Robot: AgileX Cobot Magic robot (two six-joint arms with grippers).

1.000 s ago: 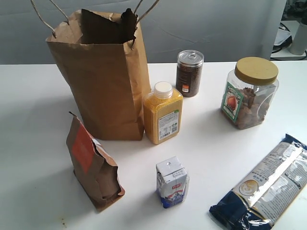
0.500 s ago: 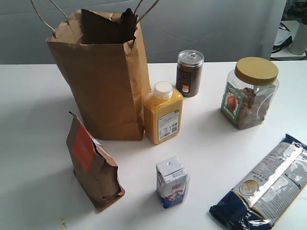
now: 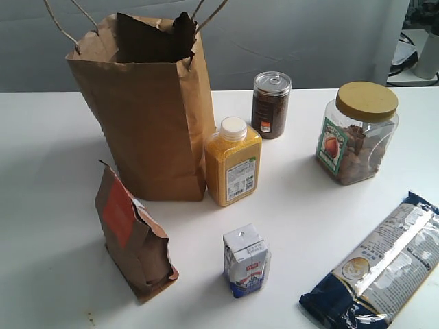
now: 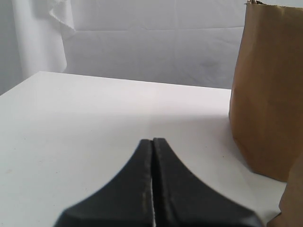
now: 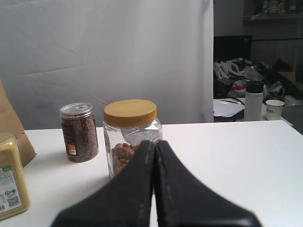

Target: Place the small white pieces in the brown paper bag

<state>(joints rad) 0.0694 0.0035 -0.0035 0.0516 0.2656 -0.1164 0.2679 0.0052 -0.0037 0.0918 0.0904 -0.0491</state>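
My left gripper [image 4: 152, 142] and right gripper [image 5: 154, 142] are closed tight, empty. Seeing no white pieces, I could topple the brown paper bag [image 3: 147, 116] at ten o'clock.

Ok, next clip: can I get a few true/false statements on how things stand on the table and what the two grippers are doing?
1. The brown paper bag stands upright with its top open. True.
2. The yellow bottle lies on its side. False: it stands upright beside the bag, with its white cap on top.
3. The left gripper is shut with nothing between its jaws. True.
4. The right gripper grips the jar with the yellow lid. False: it is shut on nothing, and the jar stands on the table beyond it.
5. The dark can stands upright, farther from the exterior camera than the yellow bottle. True.
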